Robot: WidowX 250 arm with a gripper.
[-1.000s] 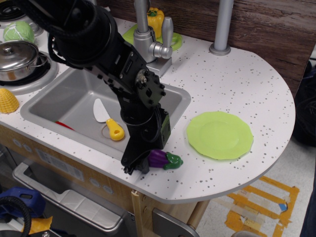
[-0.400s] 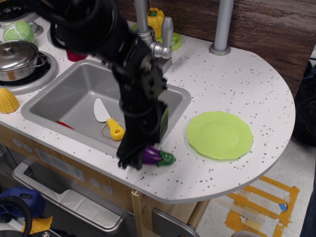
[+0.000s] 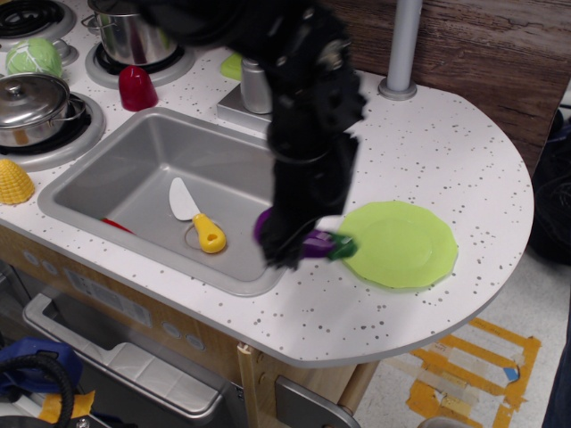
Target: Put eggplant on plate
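Observation:
My black gripper [image 3: 290, 242] is shut on the purple eggplant [image 3: 316, 242] and holds it above the counter, between the sink and the plate. The eggplant's dark green stem cap [image 3: 343, 248] points right and reaches over the left rim of the lime-green plate [image 3: 401, 242]. The plate lies flat on the speckled counter at the right and has nothing resting on it. My arm comes down from the upper left and hides the faucet behind it.
A grey sink [image 3: 116, 178] holds a white toy knife with a yellow handle [image 3: 198, 218]. A red cup [image 3: 137, 87], two steel pots [image 3: 31, 105], a green cabbage [image 3: 34, 58] and a yellow corn piece [image 3: 13, 180] stand at the left. A grey post [image 3: 401, 49] stands at the back.
The eggplant has been lifted off the counter's front edge and carried up and to the right, to the plate's left rim. My arm has swung right with it.

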